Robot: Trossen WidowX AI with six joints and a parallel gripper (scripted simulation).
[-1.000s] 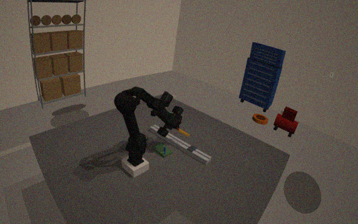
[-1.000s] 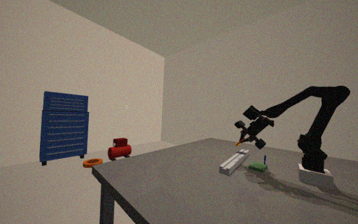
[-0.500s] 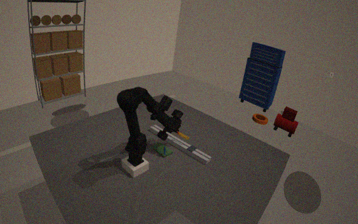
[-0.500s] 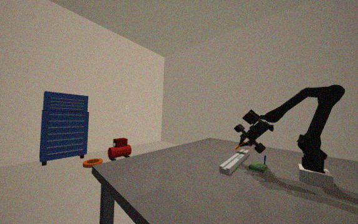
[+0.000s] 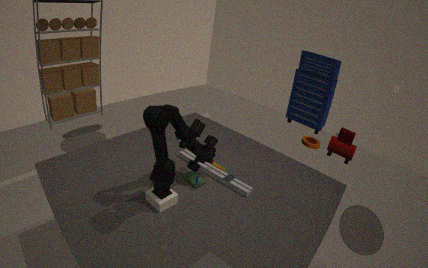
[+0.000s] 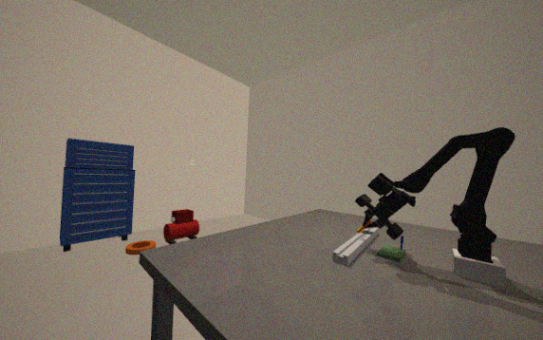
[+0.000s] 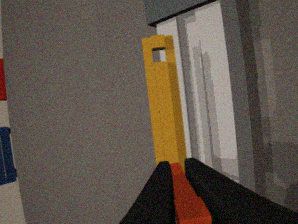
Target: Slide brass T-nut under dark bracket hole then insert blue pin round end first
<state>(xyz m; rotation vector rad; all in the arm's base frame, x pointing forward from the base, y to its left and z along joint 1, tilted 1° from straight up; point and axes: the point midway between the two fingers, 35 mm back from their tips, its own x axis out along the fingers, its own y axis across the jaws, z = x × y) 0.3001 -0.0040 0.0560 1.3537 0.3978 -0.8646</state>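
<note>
My gripper (image 5: 210, 161) (image 6: 368, 223) (image 7: 176, 168) is shut on the orange handle (image 7: 189, 196) of the brass T-nut (image 5: 218, 166) (image 6: 360, 230) (image 7: 165, 110). In the wrist view the long yellow nut points away from the fingers, and its far end with a square hole lies beside the rail's left edge, close to the bracket. The aluminum rail (image 5: 241, 187) (image 6: 347, 253) (image 7: 217, 75) lies on the table with its slot up. The dark bracket (image 5: 229, 177) (image 7: 172, 7) spans it. The blue pin (image 5: 197, 180) (image 6: 402, 242) stands upright in the green tray (image 5: 188, 178) (image 6: 390, 254). Whether the nut touches the rail is unclear.
The tray is between the rail and the arm's white base (image 5: 161, 202) (image 6: 479, 269). The dark table top (image 5: 262, 224) (image 6: 266, 266) carries everything. A blue tool cabinet (image 5: 312, 90) (image 6: 99, 192), a red compressor (image 5: 342, 147) (image 6: 181, 230) and a shelf rack stand away from the table.
</note>
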